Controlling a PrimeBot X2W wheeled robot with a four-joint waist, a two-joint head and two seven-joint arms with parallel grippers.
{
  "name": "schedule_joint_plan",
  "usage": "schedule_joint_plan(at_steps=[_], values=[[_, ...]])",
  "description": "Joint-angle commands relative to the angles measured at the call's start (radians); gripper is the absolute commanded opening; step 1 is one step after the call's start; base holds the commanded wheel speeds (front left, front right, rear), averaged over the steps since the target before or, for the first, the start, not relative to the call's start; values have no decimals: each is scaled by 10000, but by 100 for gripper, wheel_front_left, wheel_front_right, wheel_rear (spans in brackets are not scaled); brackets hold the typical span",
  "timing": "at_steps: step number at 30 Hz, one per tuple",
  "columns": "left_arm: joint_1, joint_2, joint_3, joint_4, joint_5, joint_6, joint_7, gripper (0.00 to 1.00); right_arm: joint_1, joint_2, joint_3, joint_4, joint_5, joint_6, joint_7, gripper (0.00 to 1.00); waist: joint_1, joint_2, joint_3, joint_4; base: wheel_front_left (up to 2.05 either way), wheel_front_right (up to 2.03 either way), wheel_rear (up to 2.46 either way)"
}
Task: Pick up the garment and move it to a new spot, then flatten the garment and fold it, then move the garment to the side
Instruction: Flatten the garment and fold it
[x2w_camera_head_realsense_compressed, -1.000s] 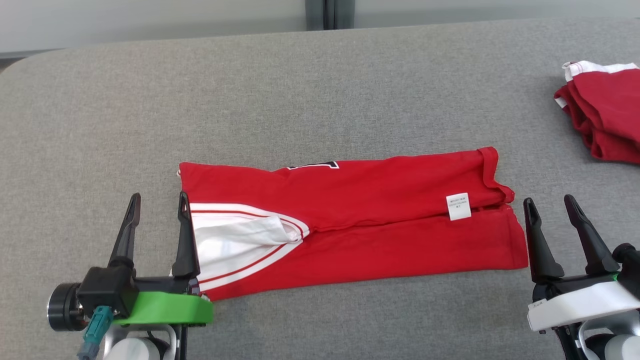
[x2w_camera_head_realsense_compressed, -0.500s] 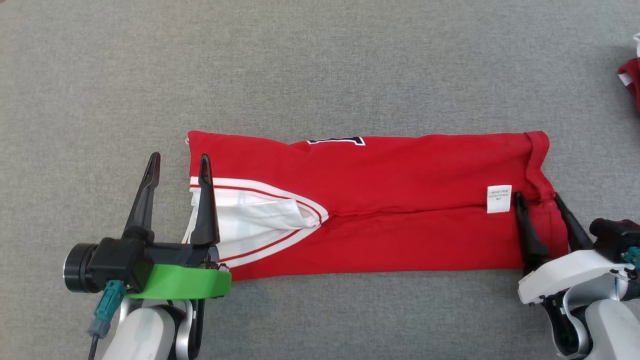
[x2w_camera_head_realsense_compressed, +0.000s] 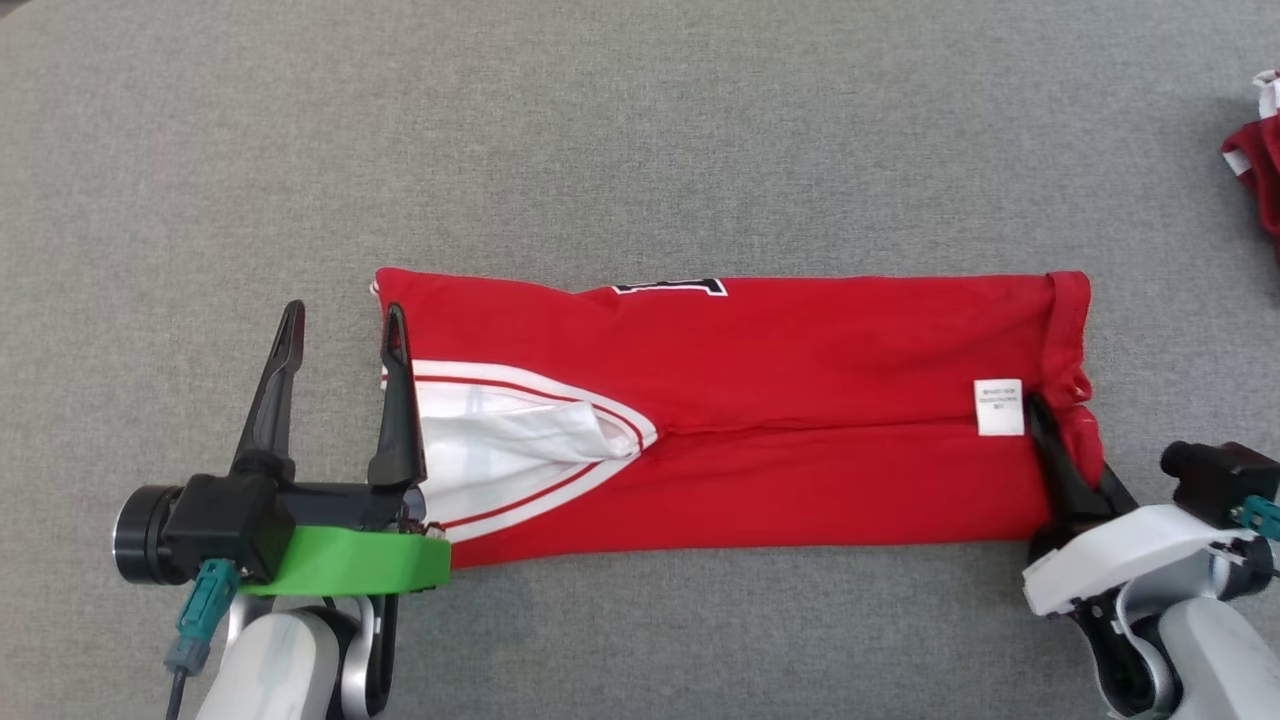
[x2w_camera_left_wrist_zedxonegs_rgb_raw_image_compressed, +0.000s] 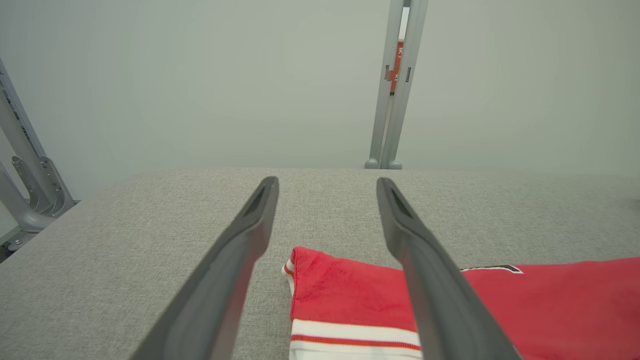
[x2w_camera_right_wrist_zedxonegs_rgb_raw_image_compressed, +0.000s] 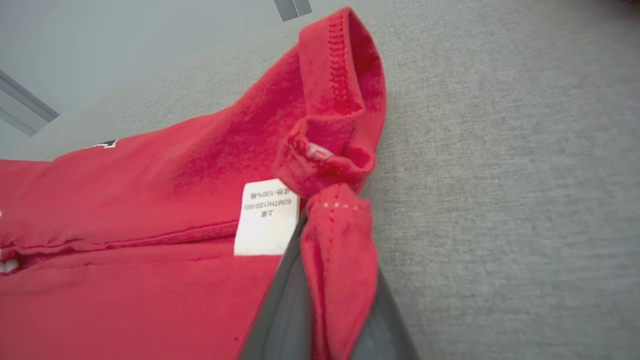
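Gripping the hem of the garment (x2w_camera_head_realsense_compressed: 800, 400), the right hand (x2w_camera_head_realsense_compressed: 1062, 428) is hiding 1 fingertip under cloth. The left hand (x2w_camera_head_realsense_compressed: 344, 310) is hovering, fingers (x2w_camera_head_realsense_compressed: 398, 400) spread.

left hand (x2w_camera_head_realsense_compressed: 344, 312) fingers spread (pointing forward) | right hand (x2w_camera_head_realsense_compressed: 1068, 440) pinched on garment (x2w_camera_head_realsense_compressed: 800, 400)

My left gripper (x2w_camera_left_wrist_zedxonegs_rgb_raw_image_compressed: 326, 181) gapes wide over the grey cloth surface (x2w_camera_left_wrist_zedxonegs_rgb_raw_image_compressed: 125, 240). The red garment (x2w_camera_left_wrist_zedxonegs_rgb_raw_image_compressed: 345, 295) lies with its striped corner between my jaws and passes under one finger. A grey post (x2w_camera_left_wrist_zedxonegs_rgb_raw_image_compressed: 395, 100) rises beyond my tips.
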Motion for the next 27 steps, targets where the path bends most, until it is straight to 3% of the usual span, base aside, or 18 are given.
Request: schedule_joint_plan(at_steps=[1,8,14,22,27], values=[[149,-6,61,39,40,-51,-30,100,212,-279,-230,28,114,-19,-118,0,1,0,-174,-154,0,0,0],[375,-66,165,98,163,-144,-29,100,760,-1182,-1443,284,505,-17,-475,0,1,0,-594,-335,0,0,0],[628,-24,219,181,186,-133,-31,100,716,-1616,-1750,-390,-107,-16,-231,0,1,0,-971,-518,0,0,0],[808,-65,66,330,101,-219,-29,100,76,-555,-14,-2962,-1160,-10,1495,0,1,0,-1467,-492,0,0,0],[642,-106,-71,425,67,-307,-26,100,-546,673,1617,-3024,-1027,-10,2112,0,1,0,-1512,-230,0,0,0]])
